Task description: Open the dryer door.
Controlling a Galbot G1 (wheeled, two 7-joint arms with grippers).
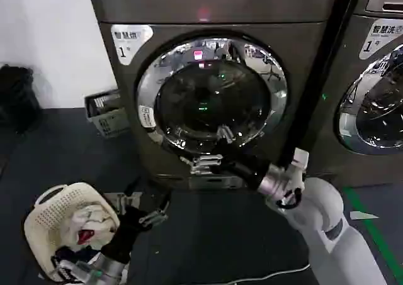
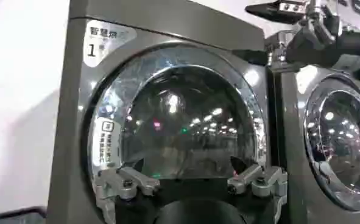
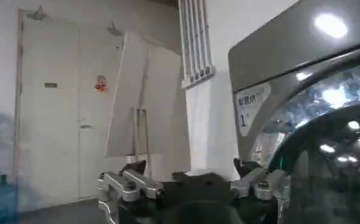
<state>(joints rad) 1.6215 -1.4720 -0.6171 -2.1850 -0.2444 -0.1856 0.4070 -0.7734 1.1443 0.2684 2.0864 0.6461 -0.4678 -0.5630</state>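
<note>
Dryer door (image 1: 211, 96) closed, seated flush in front panel of the machine marked "1"; round glass w/ chrome ring, facing the robot. Task looks barely begun: approach made, no pull on the door apparent.

Right pincer (image 1: 211, 151) up at lower rim of the door, arm reaching in from robot's right. Fingers spread; one tip near the chrome ring low on the glass, the other just below it by the panel under the door. Can't tell if either finger touches or hooks the rim. In right wrist view both fingers stand apart w/ nothing between them, dryer face close on one side.

Left pincer (image 1: 148, 211) low, near floor in front of machine, well short of the door. Fingers spread, holding nothing; looks idle. Its wrist view looks straight at the closed door.

Left to do (judgement): catch the door edge or handle, then swing it out. Handle position not clear from here.

Around: laundry basket (image 1: 47, 217) w/ clothes on floor at robot's left, beside left arm. Grey crate (image 1: 107, 112) against wall, left of the dryer. Second machine (image 1: 378, 77) at right, door shut. Door swing path in front looks free; left arm and basket sit low, may crowd it depending on hinge side.
</note>
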